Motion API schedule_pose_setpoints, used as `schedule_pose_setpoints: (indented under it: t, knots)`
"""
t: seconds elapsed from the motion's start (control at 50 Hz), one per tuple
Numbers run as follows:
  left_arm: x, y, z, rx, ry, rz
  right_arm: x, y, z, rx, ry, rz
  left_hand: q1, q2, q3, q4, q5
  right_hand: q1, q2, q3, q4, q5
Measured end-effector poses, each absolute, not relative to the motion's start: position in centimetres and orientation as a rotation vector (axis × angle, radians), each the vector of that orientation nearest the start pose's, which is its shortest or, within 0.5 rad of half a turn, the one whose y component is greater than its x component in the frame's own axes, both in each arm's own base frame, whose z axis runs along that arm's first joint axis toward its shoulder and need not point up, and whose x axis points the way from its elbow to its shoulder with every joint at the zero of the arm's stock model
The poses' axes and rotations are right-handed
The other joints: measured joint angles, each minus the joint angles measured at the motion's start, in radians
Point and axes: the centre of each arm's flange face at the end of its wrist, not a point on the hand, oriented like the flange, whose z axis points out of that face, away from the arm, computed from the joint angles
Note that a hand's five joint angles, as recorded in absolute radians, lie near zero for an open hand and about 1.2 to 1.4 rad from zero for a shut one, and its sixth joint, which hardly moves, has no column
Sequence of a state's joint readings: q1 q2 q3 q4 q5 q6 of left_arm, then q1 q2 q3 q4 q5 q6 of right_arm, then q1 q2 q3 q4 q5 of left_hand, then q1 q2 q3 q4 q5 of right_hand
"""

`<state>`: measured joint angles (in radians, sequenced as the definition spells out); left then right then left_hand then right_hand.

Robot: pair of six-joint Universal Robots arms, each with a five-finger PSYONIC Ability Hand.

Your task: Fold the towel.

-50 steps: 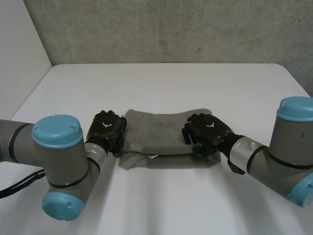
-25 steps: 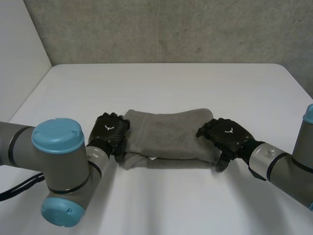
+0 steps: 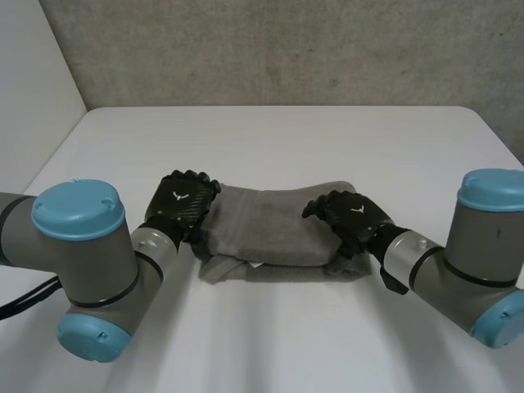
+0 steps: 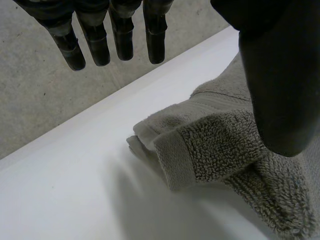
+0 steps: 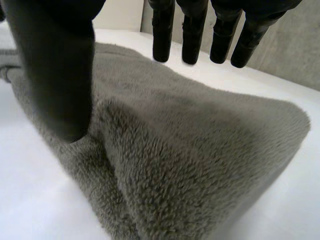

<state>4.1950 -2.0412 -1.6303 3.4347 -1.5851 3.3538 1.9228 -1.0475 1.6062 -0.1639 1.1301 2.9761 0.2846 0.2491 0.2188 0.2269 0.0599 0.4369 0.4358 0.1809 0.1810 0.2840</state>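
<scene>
The grey towel lies folded into a thick strip in the middle of the white table. My left hand is at the towel's left end, open, with straight fingers and thumb above a folded corner of the towel. They hold nothing. My right hand is over the towel's right end, also open. In the right wrist view its fingers and thumb spread just above the towel's plush top fold.
The table runs back to a grey concrete wall, with bare white surface all round the towel. My two arms come in along the near edge on either side.
The right hand let go, swung out past the towel's right end, then came back over it with straight fingers. The left hand's fingers straightened and it shifted slightly back at the left end.
</scene>
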Motion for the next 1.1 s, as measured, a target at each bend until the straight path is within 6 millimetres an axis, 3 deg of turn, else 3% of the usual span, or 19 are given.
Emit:
schedule_pose_setpoints:
  t: [0.12,0.26,0.52,0.88,0.92,1.1]
  knots:
    - [-29.1,-25.3,15.6,0.914,2.453,-2.036,28.2,-27.0,12.4,-0.904,2.093,-1.405,0.000,0.000,0.000,0.000,-0.001,0.366,0.375,0.000,0.000,0.340]
    - [-29.1,-25.3,15.5,0.912,2.455,-2.032,28.1,-27.2,12.6,-0.899,2.086,-1.420,-0.002,-0.008,0.000,0.000,-0.002,0.839,0.828,0.000,0.000,0.827]
    - [-29.0,-25.3,15.4,0.908,2.459,-2.025,26.9,-26.0,15.7,-0.914,2.019,-1.511,-0.002,-0.010,0.000,0.000,-0.002,0.860,0.838,0.000,0.000,0.863]
    - [-28.9,-24.8,15.0,0.920,2.473,-2.004,23.1,-26.2,14.2,-1.014,2.109,-1.535,-0.002,-0.010,0.000,0.000,-0.002,0.865,0.838,0.000,0.000,0.863]
    - [-28.9,-24.7,15.0,0.921,2.475,-2.001,22.9,-26.2,14.1,-1.014,2.119,-1.534,-0.002,-0.010,0.000,0.000,-0.002,0.811,0.786,0.000,0.000,0.805]
    - [-28.9,-24.5,14.9,0.931,2.476,-1.999,22.6,-25.6,13.9,-1.002,2.147,-1.494,-0.002,-0.011,0.000,0.000,-0.002,0.050,0.034,0.000,0.000,-0.014]
